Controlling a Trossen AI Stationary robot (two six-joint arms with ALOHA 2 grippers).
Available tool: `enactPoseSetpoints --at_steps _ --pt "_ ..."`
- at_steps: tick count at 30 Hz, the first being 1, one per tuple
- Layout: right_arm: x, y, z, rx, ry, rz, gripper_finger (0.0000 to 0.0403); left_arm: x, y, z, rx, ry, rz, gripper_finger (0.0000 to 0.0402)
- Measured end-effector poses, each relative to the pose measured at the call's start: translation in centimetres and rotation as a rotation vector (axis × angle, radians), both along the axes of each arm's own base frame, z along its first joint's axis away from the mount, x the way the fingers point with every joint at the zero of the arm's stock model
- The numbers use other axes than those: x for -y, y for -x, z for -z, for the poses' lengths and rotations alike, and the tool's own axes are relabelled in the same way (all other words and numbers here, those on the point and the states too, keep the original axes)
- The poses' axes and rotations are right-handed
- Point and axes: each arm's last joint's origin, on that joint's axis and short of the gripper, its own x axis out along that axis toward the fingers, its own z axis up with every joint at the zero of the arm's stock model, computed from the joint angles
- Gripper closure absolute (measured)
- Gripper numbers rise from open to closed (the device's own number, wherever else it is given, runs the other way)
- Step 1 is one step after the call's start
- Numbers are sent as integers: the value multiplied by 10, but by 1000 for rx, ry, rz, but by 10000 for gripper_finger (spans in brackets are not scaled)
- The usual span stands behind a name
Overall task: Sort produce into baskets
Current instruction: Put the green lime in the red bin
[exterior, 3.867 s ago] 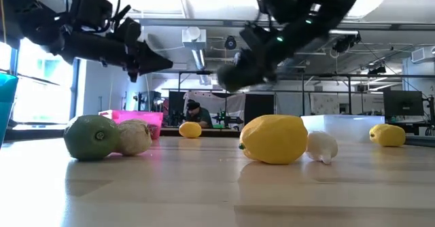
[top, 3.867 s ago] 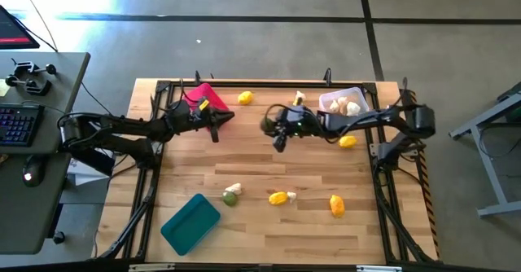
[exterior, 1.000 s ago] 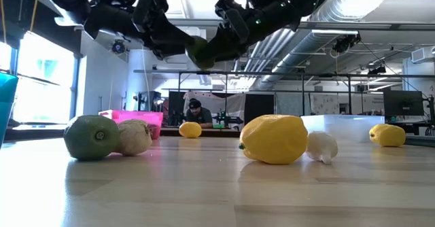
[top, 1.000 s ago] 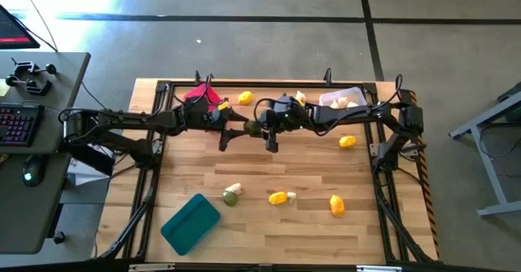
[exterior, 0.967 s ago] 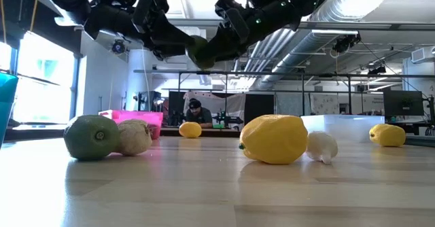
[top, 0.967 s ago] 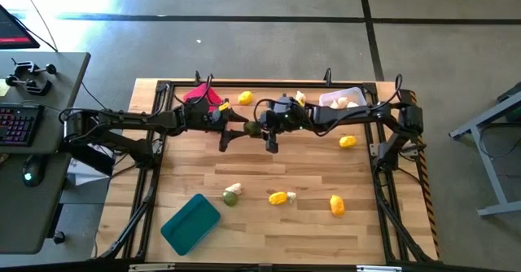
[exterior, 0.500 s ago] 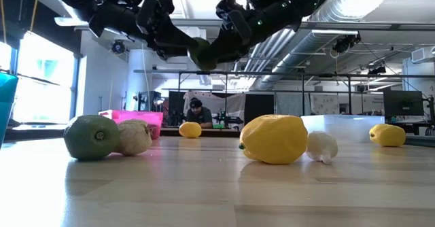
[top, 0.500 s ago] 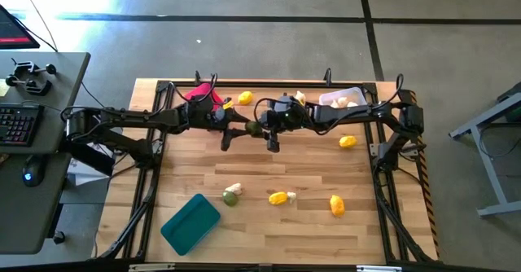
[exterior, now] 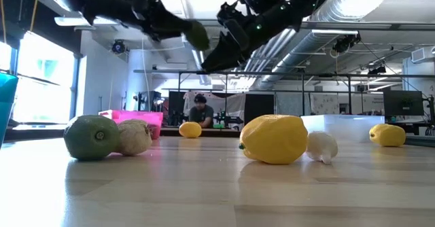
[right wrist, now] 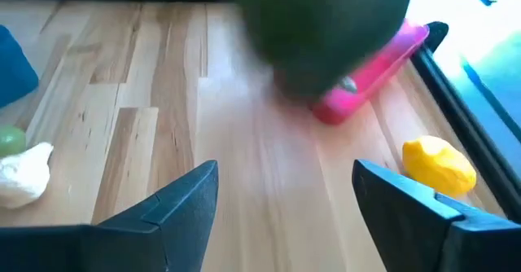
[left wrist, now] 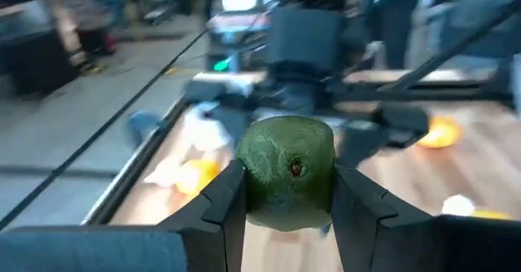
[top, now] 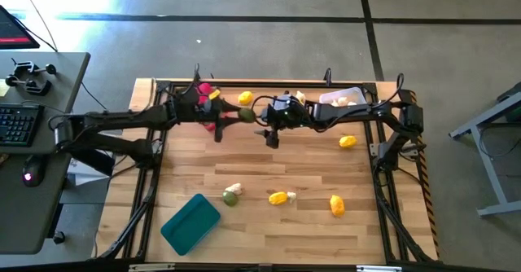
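A dull green fruit [left wrist: 289, 170] hangs in the air over the far middle of the table, with my left gripper [left wrist: 289, 184] shut on it; the high view shows the fruit [top: 244, 115] just right of the pink basket [top: 202, 93]. My right gripper [right wrist: 285, 190] stands open close to the fruit's right [top: 264, 129], with nothing between its fingers. On the table lie lemons [top: 278, 197] and, near the front, a green fruit beside a garlic bulb [top: 232, 194]. The teal basket [top: 190, 223] sits at the near left, and the whitish basket [top: 342, 98] holds garlic at the far right. My left gripper pinches the green fruit between its two fingers, one on each opposite side [left wrist: 254, 186]. The fingers come about level from the table's left. The fruit is lifted clear, high above the table [exterior: 198, 34], with its stem dimple [left wrist: 295, 168] turned toward the wrist.
Lemons lie at the far edge [top: 245, 98], the right [top: 348, 141] and the near right [top: 336, 204]. A black frame [top: 155, 150] runs round the table. Bare wood [top: 269, 162] lies across the middle. A person shows in the room behind [exterior: 199, 108].
The green fruit has passed from my right gripper to my left. My left gripper has taken hold of it, then risen and drawn back toward the table's left with it. My right gripper has opened, let go and stayed in place.
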Motion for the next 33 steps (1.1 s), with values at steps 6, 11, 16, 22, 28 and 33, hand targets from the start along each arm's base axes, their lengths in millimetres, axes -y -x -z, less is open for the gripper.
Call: enactPoseSetpoints --at_steps 6,11,16,22,28,33 --pt "9 4 4 -49 20 55 127 -15 34 2 -175 28 -331 290" --pt "16 6 4 -49 28 79 127 -33 58 16 -334 117 -627 291" --pt "21 8 4 -53 27 92 126 -47 65 33 -438 214 -744 291" --pt "21 8 4 -54 26 91 126 -64 60 56 -545 259 -798 291" --pt "21 8 5 -62 24 90 126 -76 55 73 -588 280 -821 291" --pt "21 8 5 -62 24 90 126 -78 53 81 -621 290 -819 236"
